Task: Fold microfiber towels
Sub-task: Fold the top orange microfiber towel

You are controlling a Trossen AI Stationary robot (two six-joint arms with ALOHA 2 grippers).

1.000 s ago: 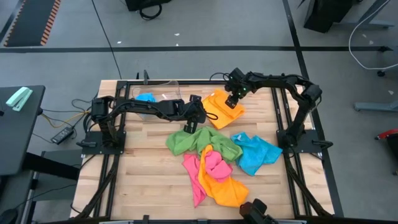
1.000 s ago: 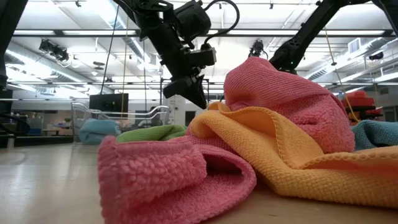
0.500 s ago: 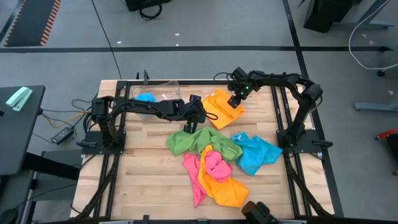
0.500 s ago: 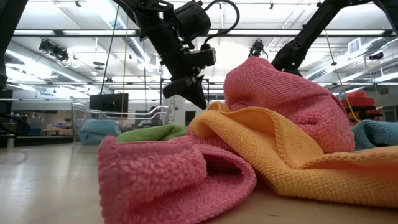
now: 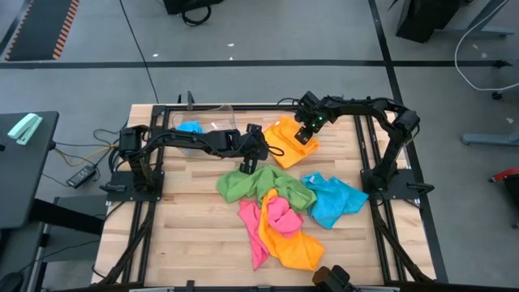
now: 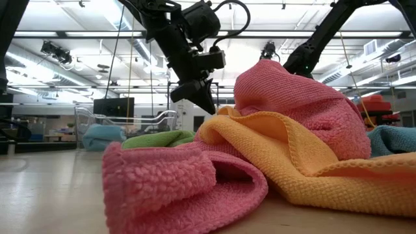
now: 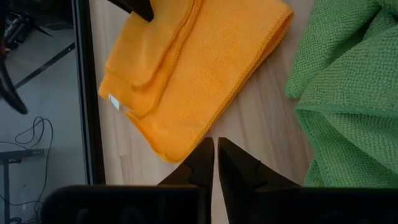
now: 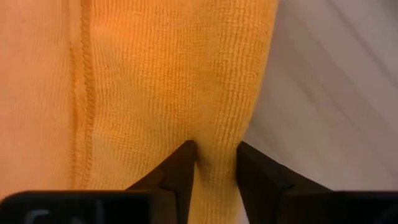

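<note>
A folded orange towel [image 5: 288,144] lies flat on the wooden table at the far middle. My right gripper [image 5: 304,133] stands on its right edge, partly open and closing on the cloth. My left gripper [image 7: 215,149] is shut and hangs above bare wood between that towel [image 7: 193,68] and a crumpled green towel [image 5: 259,185]. It touches nothing. In front of these lie a blue towel [image 5: 332,200], a pink towel [image 5: 272,217] and another orange towel [image 5: 293,243], heaped partly over one another. The low view hides my right gripper behind the pink towel [image 6: 292,104]. My right gripper is closing on a narrow ridge of the folded orange towel [image 8: 214,165] between its two fingers [image 8: 180,177], just inside the edge that borders bare wood. The fingers come steeply from above. The towel lies flat on the table; how many layers are between the fingers does not show.
A clear plastic bin [image 5: 212,115] with a blue cloth [image 5: 190,126] in it stands at the far left, behind my left arm. A black frame [image 5: 363,146] borders the table. Bare wood [image 5: 186,219] lies at the near left.
</note>
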